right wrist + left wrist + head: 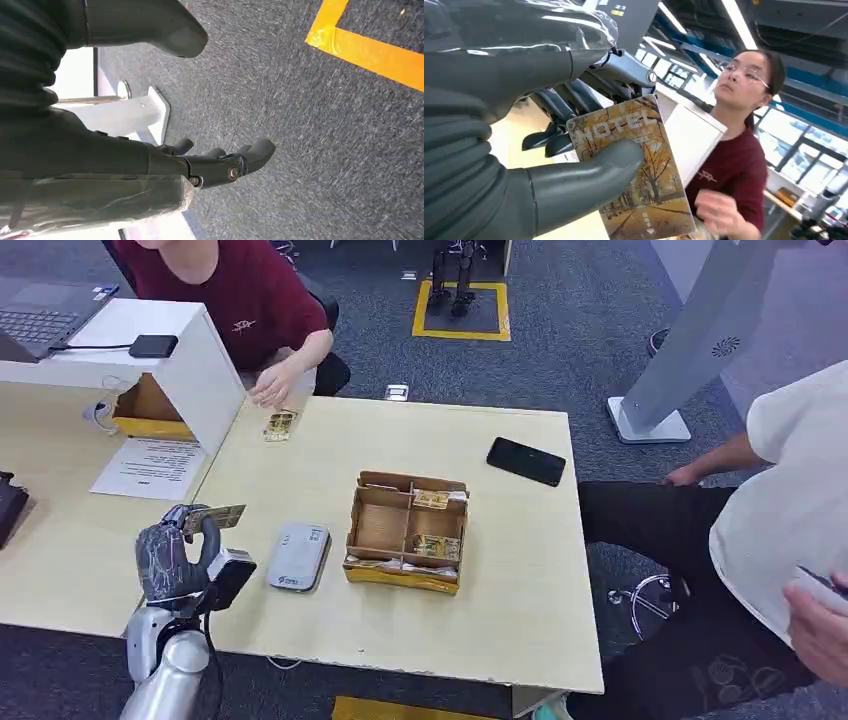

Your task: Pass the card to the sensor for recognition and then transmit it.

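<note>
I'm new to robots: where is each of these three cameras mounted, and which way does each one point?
Head view: high on the body, looking down at the table; the left hand shows.
Left wrist view: behind the left hand, facing up past the card toward a person.
Right wrist view: behind the right hand, facing carpet.
Shared: head and left wrist views both show the card.

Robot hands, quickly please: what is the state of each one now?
Left robot hand: holding the autumn-print yellow-brown hotel card between thumb and fingers.
Right robot hand: open, holding nothing, over grey carpet.
</note>
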Available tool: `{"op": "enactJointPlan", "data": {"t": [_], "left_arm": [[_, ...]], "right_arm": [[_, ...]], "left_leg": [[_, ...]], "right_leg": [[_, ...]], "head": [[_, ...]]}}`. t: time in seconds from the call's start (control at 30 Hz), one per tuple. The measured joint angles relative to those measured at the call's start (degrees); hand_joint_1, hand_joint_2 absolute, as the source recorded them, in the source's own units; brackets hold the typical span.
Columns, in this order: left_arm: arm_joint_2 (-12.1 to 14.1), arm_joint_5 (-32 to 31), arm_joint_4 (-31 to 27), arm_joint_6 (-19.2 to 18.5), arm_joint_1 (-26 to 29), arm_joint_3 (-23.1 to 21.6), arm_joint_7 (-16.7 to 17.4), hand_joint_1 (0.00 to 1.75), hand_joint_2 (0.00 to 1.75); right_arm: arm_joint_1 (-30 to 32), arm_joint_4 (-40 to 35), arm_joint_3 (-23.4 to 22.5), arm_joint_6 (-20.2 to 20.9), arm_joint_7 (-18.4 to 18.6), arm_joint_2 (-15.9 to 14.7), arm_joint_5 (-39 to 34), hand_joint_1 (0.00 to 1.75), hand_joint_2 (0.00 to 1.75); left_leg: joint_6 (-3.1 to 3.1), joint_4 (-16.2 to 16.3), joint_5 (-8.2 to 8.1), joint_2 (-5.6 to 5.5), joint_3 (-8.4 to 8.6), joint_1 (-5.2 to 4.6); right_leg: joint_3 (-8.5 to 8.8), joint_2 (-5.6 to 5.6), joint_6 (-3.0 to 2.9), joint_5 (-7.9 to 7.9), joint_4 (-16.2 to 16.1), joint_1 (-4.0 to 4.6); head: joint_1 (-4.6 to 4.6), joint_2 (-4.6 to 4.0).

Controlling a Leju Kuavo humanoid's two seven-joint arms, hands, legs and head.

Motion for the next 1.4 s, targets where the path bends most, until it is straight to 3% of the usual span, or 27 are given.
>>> {"op": "enactJointPlan", "data": {"t": [0.1, 0.17, 0.33, 0.4, 0.47, 0.7, 0.9, 1.4], "left_arm": [[0.09, 0.55, -0.07, -0.4, 0.01, -1.0, 0.13, 1.75, 1.75], [0.44, 5.08, -0.29, -4.42, 0.02, -1.88, 0.42, 1.75, 1.75], [0.39, 22.99, -3.65, -25.17, 0.49, -4.43, 3.15, 1.75, 1.75], [0.39, 27.13, -4.77, -30.74, 0.84, -5.38, 4.35, 1.75, 1.75], [0.44, 28.92, -5.83, -33.33, 1.14, -6.55, 5.57, 1.75, 1.75], [0.9, 26.77, -5.86, -33.88, 1.19, -9.33, 8.96, 1.75, 1.75], [0.74, 21.44, -4.9, -28.27, 0.86, -10.66, 11.19, 1.75, 1.75], [0.42, 20.55, 0.59, -25.66, -1.2, -10.82, 12.04, 1.75, 1.75]], "right_arm": [[0.01, 0.0, 0.02, -0.04, 0.0, 0.02, 0.0, 0.0, 1.75], [0.01, 0.0, 0.0, -0.04, 0.0, 0.02, -0.2, 0.0, 1.75], [0.06, 0.02, -0.04, -0.24, -0.02, 0.02, -1.07, 0.0, 1.75], [0.17, 0.07, -0.09, -0.26, -0.07, 0.02, -1.42, 0.0, 1.75], [0.35, 0.11, -0.17, -0.31, -0.07, 0.02, -1.51, 0.0, 1.75], [0.44, 0.2, -0.24, -0.39, -0.02, 0.02, -1.71, 0.0, 1.75], [0.44, 0.2, -0.24, -0.39, 0.02, 0.04, -1.44, 0.0, 1.75], [0.44, 0.22, -0.22, -0.39, 0.0, 0.07, -1.11, 0.0, 1.75]], "left_leg": [[0.0, 0.0, 0.0, 0.0, 0.0, 0.0], [0.0, 0.0, 0.0, 0.01, 0.0, 0.0], [0.0, 0.0, 0.0, 0.0, 0.0, 0.0], [0.0, 0.0, 0.0, 0.02, 0.0, 0.0], [0.0, 0.0, 0.0, 0.01, -0.01, 0.0], [0.0, 0.0, 0.0, 0.01, 0.0, 0.0], [0.0, 0.0, 0.0, 0.01, 0.0, 0.0], [0.0, 0.0, 0.0, 0.01, -0.01, 0.0]], "right_leg": [[0.0, 0.0, 0.0, 0.0, 0.0, 0.0], [-0.01, 0.0, 0.0, 0.0, 0.0, 0.0], [-0.01, 0.0, 0.0, 0.0, 0.0, 0.0], [-0.01, 0.02, 0.0, 0.0, 0.0, 0.0], [-0.01, 0.01, 0.0, 0.0, -0.01, 0.0], [-0.01, 0.0, 0.0, 0.0, 0.0, 0.0], [-0.03, 0.01, 0.0, 0.0, -0.01, 0.0], [-0.02, 0.01, 0.0, 0.0, 0.0, 0.0]], "head": [[0.0, 0.0], [-0.02, 0.0], [0.0, 0.0], [0.0, 0.0], [0.0, 0.0], [-0.02, 0.0], [0.0, 0.0], [0.0, 0.0]]}}
